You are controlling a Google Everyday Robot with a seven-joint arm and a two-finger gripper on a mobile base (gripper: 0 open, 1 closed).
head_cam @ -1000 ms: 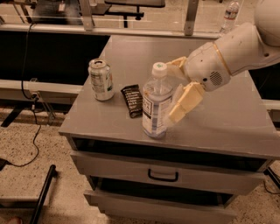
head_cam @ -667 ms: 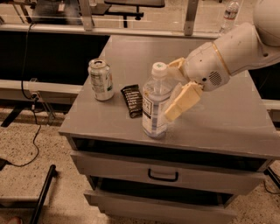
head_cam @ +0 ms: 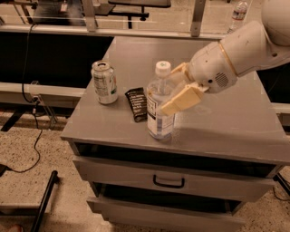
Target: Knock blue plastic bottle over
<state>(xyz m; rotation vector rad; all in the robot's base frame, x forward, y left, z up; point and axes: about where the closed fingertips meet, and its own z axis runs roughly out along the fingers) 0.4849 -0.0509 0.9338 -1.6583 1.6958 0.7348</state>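
Camera view: bottle (head_cam: 159, 108) upright on cabinet (head_cam: 226, 124). Gripper (head_cam: 168, 90) at its right side, jaws spread apart, front finger (head_cam: 183, 99) across bottle. Can (head_cam: 104, 82) & dark wrapper (head_cam: 137, 104) nearby.

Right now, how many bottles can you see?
2: the blue plastic bottle upright on the cabinet, pincer beside it; a small clear bottle far back right.

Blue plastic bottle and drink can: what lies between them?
Camera view: a dark snack packet lies between them; the gripper is at the other side of the blue plastic bottle.
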